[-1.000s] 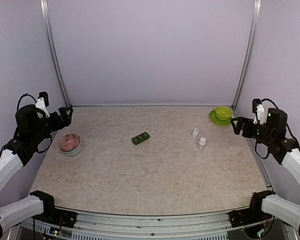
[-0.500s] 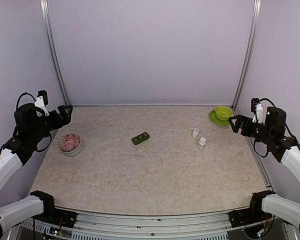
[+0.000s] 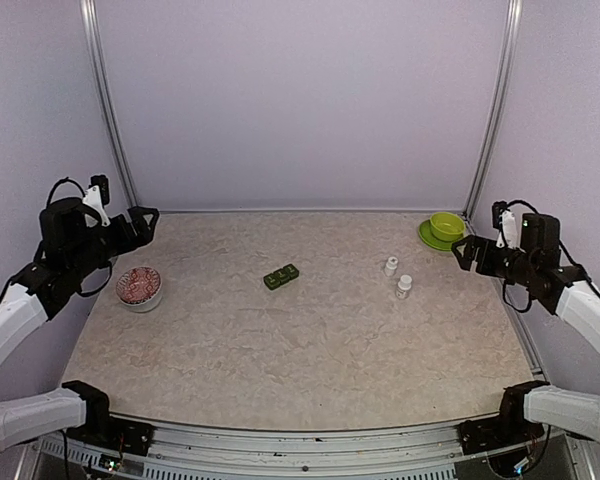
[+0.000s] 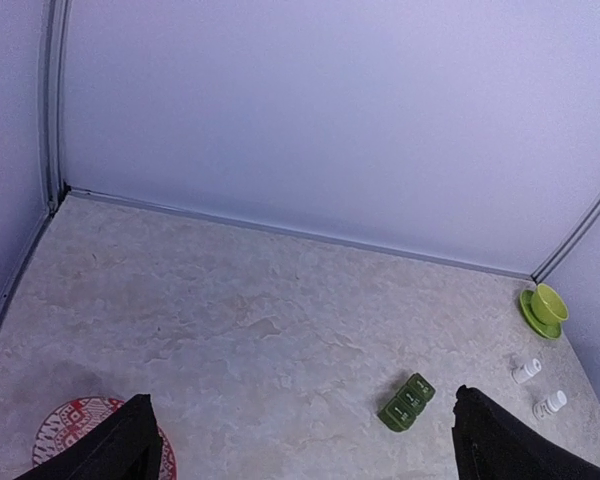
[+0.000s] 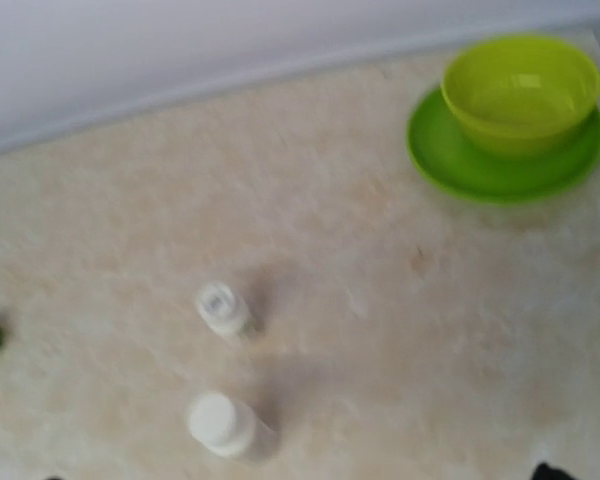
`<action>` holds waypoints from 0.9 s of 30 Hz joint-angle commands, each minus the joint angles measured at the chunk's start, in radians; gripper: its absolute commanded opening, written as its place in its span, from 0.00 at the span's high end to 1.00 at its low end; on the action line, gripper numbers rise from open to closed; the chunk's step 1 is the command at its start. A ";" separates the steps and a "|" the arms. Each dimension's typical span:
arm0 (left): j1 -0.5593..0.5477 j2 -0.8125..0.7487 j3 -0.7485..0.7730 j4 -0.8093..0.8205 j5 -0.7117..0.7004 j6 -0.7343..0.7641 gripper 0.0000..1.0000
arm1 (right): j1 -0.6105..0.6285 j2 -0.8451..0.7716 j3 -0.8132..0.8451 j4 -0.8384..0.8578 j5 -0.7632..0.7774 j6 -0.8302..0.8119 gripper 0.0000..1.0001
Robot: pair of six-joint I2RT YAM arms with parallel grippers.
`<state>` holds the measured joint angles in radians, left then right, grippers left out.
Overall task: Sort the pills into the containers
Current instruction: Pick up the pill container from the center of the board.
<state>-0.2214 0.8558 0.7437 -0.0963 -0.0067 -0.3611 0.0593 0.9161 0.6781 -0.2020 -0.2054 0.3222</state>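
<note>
Containers (image 3: 281, 276), a dark green strip of 3 joined lidded compartments, are lying near the ctr of the table (image 3: 310, 350), a bit toward the back, w/ one end angling back-right; all 3 lids are looking shut and nothing is touching the strip. Well off to its right, the far white bottle (image 3: 391, 265) and the near white bottle (image 3: 404, 286) are standing close together but not touching. The lime-green bowl (image 3: 446, 226) is sitting on its saucer (image 3: 432, 240) in the back-right corner. A red-patterned dish (image 3: 139, 286) is resting near the left edge. L gripper (image 3: 142, 217) is hanging in the air over the left edge, just behind the dish, jaws spreading wide and gripping nothing; in the L wrist view its dark fingers (image 4: 120, 450) are framing the bottom corners, w/ the strip lying far ahead btwn them. R gripper (image 3: 463, 251) is hovering at the right edge beside the saucer, jaws likewise apart and empty. R wrist view is coming through blurry, looking down on both bottles and the bowl.
</note>
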 commanded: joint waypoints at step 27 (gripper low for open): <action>-0.287 0.270 -0.067 0.096 -0.211 -0.106 0.01 | 0.323 0.247 0.049 -0.012 0.241 -0.040 0.00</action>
<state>-0.4801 1.0935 0.6937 -0.0544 -0.2123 -0.4583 0.3653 1.1503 0.7174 -0.2413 0.0391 0.2817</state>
